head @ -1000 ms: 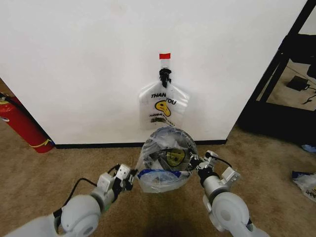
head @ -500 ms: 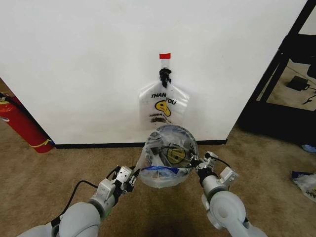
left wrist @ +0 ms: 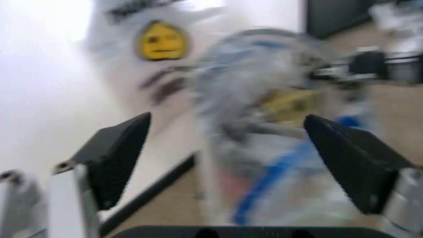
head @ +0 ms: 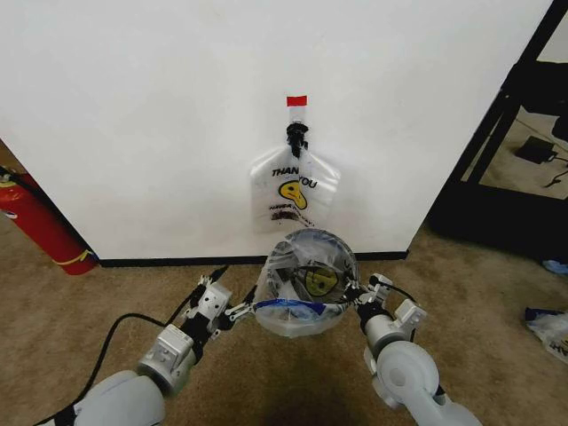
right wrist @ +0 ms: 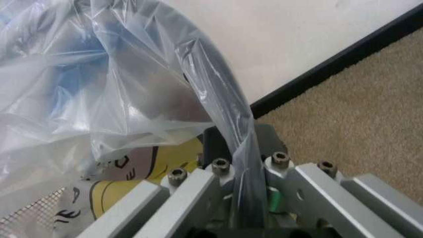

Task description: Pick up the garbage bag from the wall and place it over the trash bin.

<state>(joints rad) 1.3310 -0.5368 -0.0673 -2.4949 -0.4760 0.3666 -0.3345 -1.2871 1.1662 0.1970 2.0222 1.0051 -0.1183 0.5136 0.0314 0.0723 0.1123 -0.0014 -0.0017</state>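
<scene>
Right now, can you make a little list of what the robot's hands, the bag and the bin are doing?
garbage bag: draped over the bin's top
trash bin: under the bag, black mesh showing through
right gripper: shut on the bag's rim
left gripper: open, beside the bag's blue rim
wall: behind the bin, a second bag hanging on it

The garbage bag [right wrist: 112, 84] is pinched between the closed right gripper [right wrist: 241, 198] fingers. The wall [right wrist: 297, 29] and its black baseboard [right wrist: 337, 62] are seen behind.
</scene>
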